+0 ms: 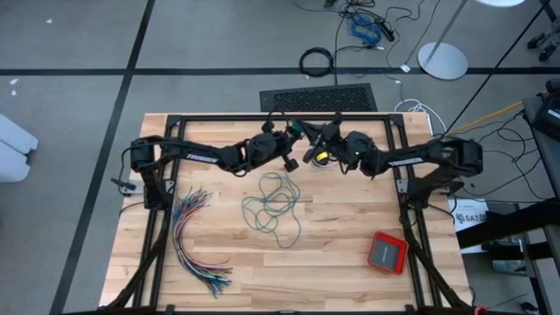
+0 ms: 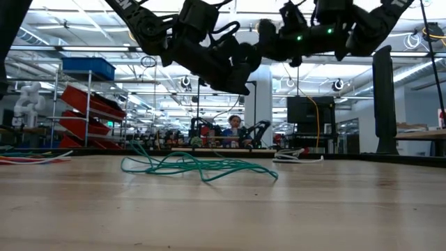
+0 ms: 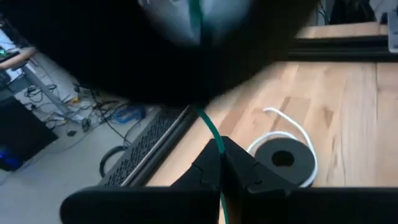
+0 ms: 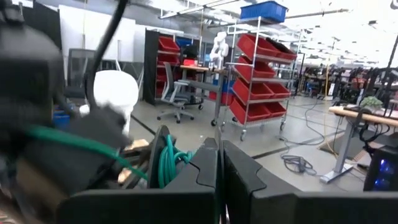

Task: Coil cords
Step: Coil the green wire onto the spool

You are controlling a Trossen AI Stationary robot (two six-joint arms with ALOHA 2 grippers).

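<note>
Both arms reach toward each other above the far middle of the wooden table [image 1: 350, 254], meeting just short of its back edge. The left gripper [image 3: 221, 163] has its fingers pressed together on a strand of the teal-green cord [image 1: 273, 208], which runs taut out from between the fingertips up toward the other arm. The right gripper [image 4: 220, 163] also has its fingers pressed together, with several turns of teal-green cord wound just beside them; whether a strand is actually caught between them cannot be told. The rest of that cord lies as a loose, untidy tangle on the table in front of the two grippers, near the middle of the boards, and in the low view it sprawls flat across the surface. The black cord [image 3: 283, 160] sits as a small tight coil on the table below the right gripper, its white tail end [image 3: 292, 124] curling around and away from it. A fanned bundle of many-coloured wires [image 1: 194, 241] lies on the left side of the table, and a red box [image 1: 387, 252] sits near the right front corner.
</note>
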